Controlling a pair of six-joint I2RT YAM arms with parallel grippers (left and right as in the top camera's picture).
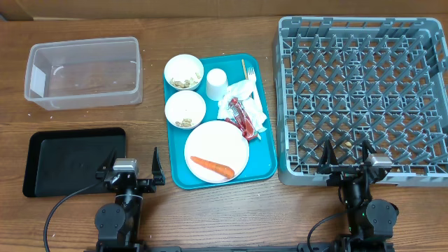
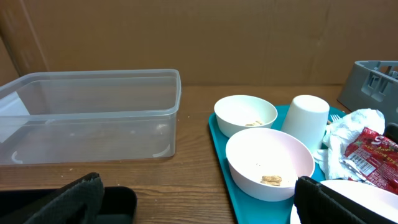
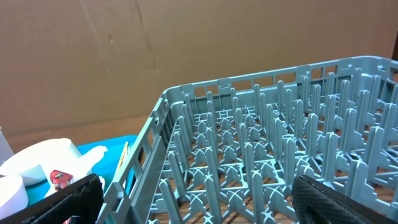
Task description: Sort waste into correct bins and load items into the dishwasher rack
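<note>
On the teal tray [image 1: 264, 150] lie a white plate [image 1: 224, 143] with an orange carrot [image 1: 212, 166], two crumb-holding bowls [image 1: 184, 71] [image 1: 185, 110], a cup [image 1: 216, 83], a fork [image 1: 246, 70], crumpled napkins [image 1: 246, 94] and a red wrapper [image 1: 242, 119]. The clear tub [image 1: 84, 73] stands at the back left and the black tray [image 1: 73, 161] at the front left. The grey rack [image 1: 360, 98] fills the right side. My left gripper [image 1: 131, 162] stands open between black tray and teal tray. Over the rack's front edge my right gripper [image 1: 346, 154] is open and empty.
A brown cardboard wall [image 2: 199, 37] closes off the back. In the left wrist view the nearer bowl [image 2: 269, 163] sits just ahead to the right, the tub [image 2: 93, 115] ahead to the left. The rack's upright pegs [image 3: 261, 137] fill the right wrist view.
</note>
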